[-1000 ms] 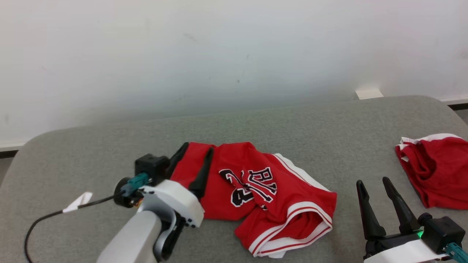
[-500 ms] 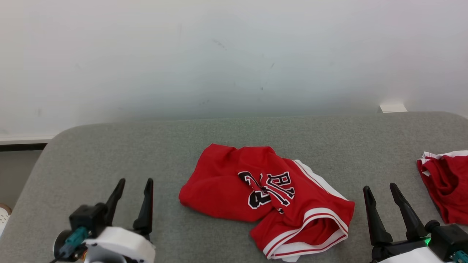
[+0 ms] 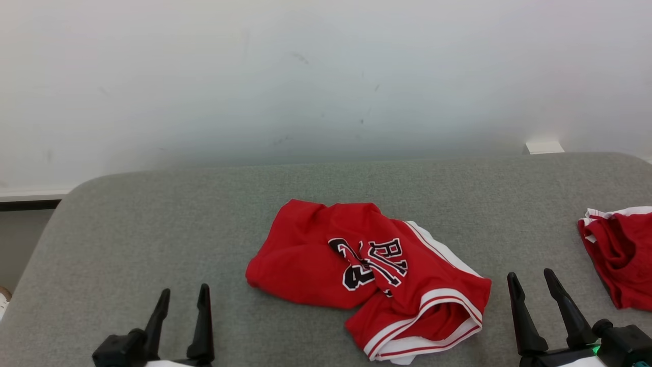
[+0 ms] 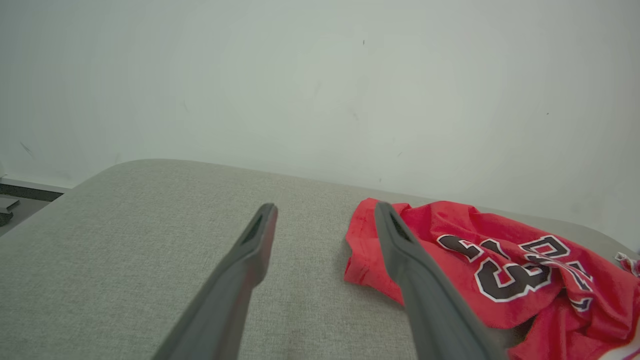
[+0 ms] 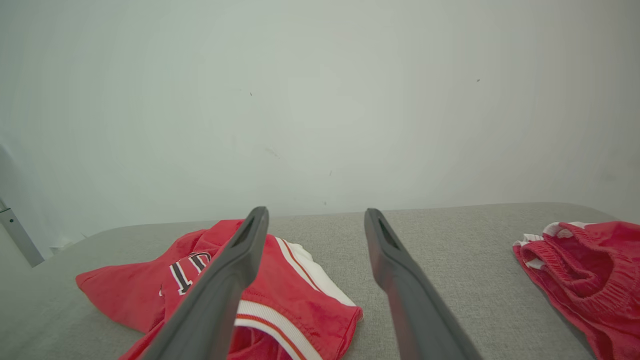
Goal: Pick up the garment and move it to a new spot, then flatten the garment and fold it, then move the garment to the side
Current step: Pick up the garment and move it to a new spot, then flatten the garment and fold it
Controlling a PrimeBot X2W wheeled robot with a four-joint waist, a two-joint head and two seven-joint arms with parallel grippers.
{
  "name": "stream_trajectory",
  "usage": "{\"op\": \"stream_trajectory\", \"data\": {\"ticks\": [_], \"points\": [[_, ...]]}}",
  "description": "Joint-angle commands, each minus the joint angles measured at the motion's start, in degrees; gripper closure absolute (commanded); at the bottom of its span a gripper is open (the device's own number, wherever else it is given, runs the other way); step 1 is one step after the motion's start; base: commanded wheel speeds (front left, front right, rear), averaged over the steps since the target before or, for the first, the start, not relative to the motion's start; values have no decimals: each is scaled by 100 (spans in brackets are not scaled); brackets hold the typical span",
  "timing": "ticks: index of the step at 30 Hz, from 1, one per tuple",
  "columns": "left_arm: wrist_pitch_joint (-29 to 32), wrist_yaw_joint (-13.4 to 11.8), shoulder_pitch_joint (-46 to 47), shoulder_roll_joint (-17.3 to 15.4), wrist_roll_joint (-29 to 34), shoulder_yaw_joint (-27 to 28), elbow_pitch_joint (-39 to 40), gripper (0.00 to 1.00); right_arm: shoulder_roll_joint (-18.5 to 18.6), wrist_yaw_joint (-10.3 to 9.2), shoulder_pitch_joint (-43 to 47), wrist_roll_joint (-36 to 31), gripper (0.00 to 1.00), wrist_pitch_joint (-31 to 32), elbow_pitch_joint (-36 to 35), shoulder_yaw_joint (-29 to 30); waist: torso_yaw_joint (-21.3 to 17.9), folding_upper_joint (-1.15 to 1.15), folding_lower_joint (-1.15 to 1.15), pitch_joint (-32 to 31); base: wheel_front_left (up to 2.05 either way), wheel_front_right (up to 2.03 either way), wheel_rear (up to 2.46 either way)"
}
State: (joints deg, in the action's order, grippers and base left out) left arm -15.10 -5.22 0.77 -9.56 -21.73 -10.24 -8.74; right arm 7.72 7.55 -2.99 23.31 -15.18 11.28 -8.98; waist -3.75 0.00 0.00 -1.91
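- The garment [image 3: 367, 275] is bright red, slightly shiny sports fabric, with black characters outlined in white printed across its middle and bands of white and red trim along one hem.
- It is crumpled rather than flat: folds bunch through the centre, so the printed characters are creased and partly hidden.
- It lies loose on the grey fabric-covered worktop [image 3: 153, 229], about midway across it.
- In the head view the trimmed hem gapes open at the lower right, while the plain red end spreads toward the left.
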Motion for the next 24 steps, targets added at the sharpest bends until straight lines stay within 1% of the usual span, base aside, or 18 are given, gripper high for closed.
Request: {"op": "stream_trajectory", "data": {"ticks": [1,7,17,20,24], "points": [[-4,59,-50,38,122,70,24,0,45,-14,3,8,0,8,4,11,-14,0,0,2,0,0,0],[-4,269,-94,223,363,327,-3,0,40,-14,-53,-14,0,9,5,20,-53,0,0,10,0,0,0],[-4,515,-53,440,597,574,-145,0,39,-14,-139,48,0,9,129,65,-63,0,0,29,0,0,0],[-4,577,-27,477,637,619,-199,0,111,-14,-298,69,0,9,341,5,-76,0,0,42,0,0,0],[-4,647,29,528,707,652,-259,0,191,-14,-636,198,0,297,782,-12,-55,0,0,67,0,0,0]]}}
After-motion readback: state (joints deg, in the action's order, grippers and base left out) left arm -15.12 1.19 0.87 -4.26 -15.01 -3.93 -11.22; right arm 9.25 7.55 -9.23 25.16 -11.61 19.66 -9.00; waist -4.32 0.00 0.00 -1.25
